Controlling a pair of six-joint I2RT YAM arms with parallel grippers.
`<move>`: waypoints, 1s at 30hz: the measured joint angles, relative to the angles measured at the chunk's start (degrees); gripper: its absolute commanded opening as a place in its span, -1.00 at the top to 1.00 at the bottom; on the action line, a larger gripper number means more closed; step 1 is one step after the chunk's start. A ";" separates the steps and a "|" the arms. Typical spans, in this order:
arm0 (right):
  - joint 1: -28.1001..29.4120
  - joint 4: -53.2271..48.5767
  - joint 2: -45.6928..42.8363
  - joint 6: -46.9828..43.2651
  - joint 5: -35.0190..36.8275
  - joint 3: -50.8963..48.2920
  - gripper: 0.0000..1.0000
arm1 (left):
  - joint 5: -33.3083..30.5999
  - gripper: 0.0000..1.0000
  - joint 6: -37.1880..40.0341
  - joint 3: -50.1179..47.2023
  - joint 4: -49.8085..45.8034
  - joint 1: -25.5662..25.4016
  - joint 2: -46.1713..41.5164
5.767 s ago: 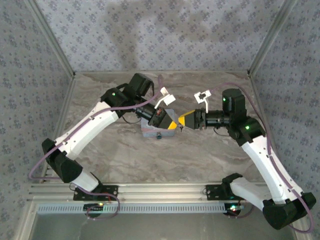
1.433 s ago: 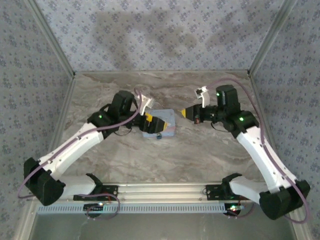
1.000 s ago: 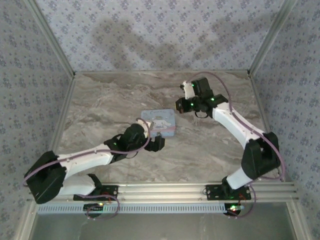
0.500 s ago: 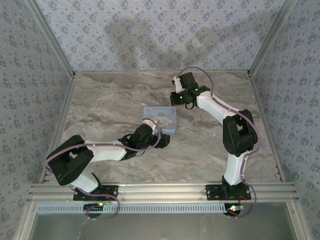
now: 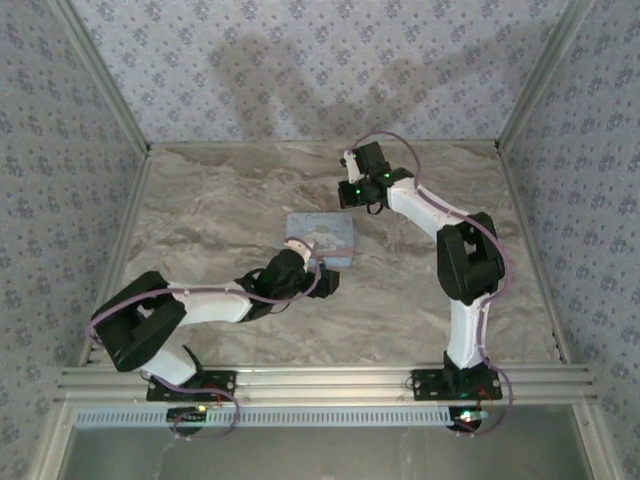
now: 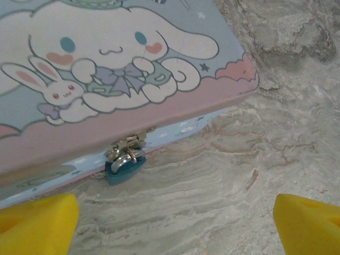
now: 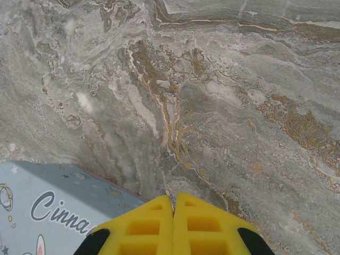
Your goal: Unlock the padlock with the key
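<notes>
My left claw (image 6: 172, 226) is wide open, holding nothing. The padlock (image 6: 126, 164) is just ahead of it, nearer my left finger, hanging from the hasp on the tin's (image 6: 106, 79) front wall, down by the table (image 6: 255, 154). My right claw (image 7: 173, 210) is closed tight over bare table, tin corner to the left of its tips. The thin sliver at the tip seam may be the key (image 7: 165, 187); too edge-on to call.

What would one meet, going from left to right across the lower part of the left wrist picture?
yellow finger → padlock → second yellow finger
</notes>
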 measured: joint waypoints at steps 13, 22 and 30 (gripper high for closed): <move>0.24 -0.26 1.64 -0.61 1.29 1.09 1.00 | -4.90 -0.96 -0.39 0.87 -0.66 -0.70 4.72; 0.37 -0.85 2.80 -0.66 1.46 1.40 1.00 | -4.52 -0.96 2.21 3.65 2.69 -0.72 11.10; 0.52 -1.07 2.97 -1.11 1.49 1.40 1.00 | -1.62 -0.75 5.62 3.93 10.10 0.15 14.67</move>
